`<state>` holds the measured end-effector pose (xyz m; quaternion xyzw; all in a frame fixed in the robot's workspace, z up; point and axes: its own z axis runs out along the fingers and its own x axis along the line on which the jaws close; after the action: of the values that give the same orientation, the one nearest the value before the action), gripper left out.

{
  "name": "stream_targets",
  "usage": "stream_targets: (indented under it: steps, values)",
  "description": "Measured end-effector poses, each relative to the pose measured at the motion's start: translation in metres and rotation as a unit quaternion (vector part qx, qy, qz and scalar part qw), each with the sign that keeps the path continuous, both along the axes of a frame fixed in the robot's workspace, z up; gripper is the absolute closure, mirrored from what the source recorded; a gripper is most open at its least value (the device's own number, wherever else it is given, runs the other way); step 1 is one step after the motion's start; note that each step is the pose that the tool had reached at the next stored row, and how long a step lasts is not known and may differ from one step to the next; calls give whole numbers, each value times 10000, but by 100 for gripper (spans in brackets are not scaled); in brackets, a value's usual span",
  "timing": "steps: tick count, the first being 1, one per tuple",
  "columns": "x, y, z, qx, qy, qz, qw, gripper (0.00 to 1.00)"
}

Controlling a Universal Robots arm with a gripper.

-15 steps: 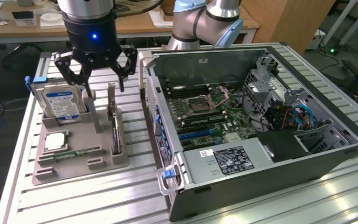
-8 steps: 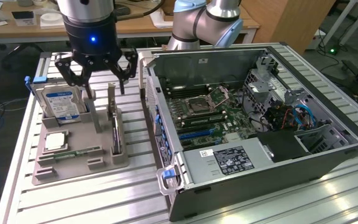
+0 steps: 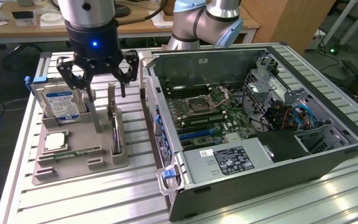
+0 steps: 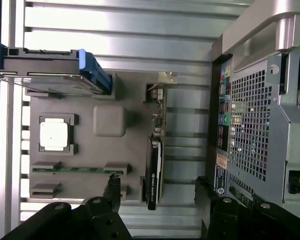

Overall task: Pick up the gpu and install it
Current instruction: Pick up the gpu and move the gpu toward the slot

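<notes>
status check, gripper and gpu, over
Gripper open, empty, above parts tray. Gpu upright in tray slot, untouched. Hard drive stands alongside, apart.

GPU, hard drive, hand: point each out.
gpu (image 3: 116,133), exterior view, on the black card body.
hard drive (image 3: 61,103), exterior view, on its blue label.
hand (image 3: 103,88), exterior view, midway between its open fingertips.

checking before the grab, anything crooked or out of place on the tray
Nothing stands out. The gpu stands upright on edge in its tray slot, the hard drive upright in its own, the cpu flat in its pocket. The open gripper hangs above the tray.
</notes>
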<state>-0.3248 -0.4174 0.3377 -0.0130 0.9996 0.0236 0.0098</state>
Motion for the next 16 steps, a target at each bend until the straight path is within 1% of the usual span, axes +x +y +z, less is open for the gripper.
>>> stream_targets:
  steps: [9,16]
  values:
    - [94,0,-131,1,7,-1,10000,29]
    - [98,1,-234,0,15,-1,10000,29]
